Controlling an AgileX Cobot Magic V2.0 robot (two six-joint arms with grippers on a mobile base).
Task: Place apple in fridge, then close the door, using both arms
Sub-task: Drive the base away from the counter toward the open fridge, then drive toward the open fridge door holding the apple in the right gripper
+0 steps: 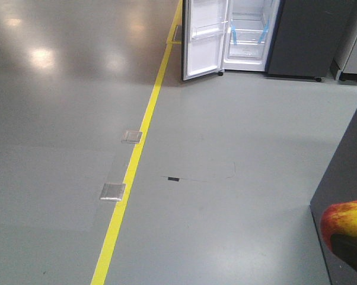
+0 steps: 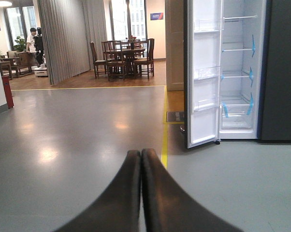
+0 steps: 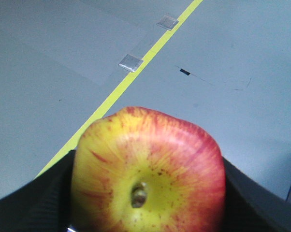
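The apple (image 3: pixel 148 169), red with yellow patches, fills the right wrist view stem side up, and my right gripper (image 3: pixel 150 193) is shut on it, one black finger on each side. The front view catches this apple (image 1: pixel 346 218) at the bottom right corner, far from the fridge. The fridge (image 1: pixel 246 29) stands across the floor with its door (image 1: pixel 205 35) swung open to the left. The left wrist view shows the door (image 2: pixel 203 82), its white lining and clear bins. My left gripper (image 2: pixel 141 154) is shut on nothing and points level ahead, left of the door.
A yellow floor line (image 1: pixel 137 160) runs toward the fridge, with two metal floor plates (image 1: pixel 131 137) beside it. A dark grey panel (image 1: pixel 344 178) rises at the right edge. A dining table with chairs (image 2: pixel 123 58) and a person (image 2: pixel 33 38) are far behind.
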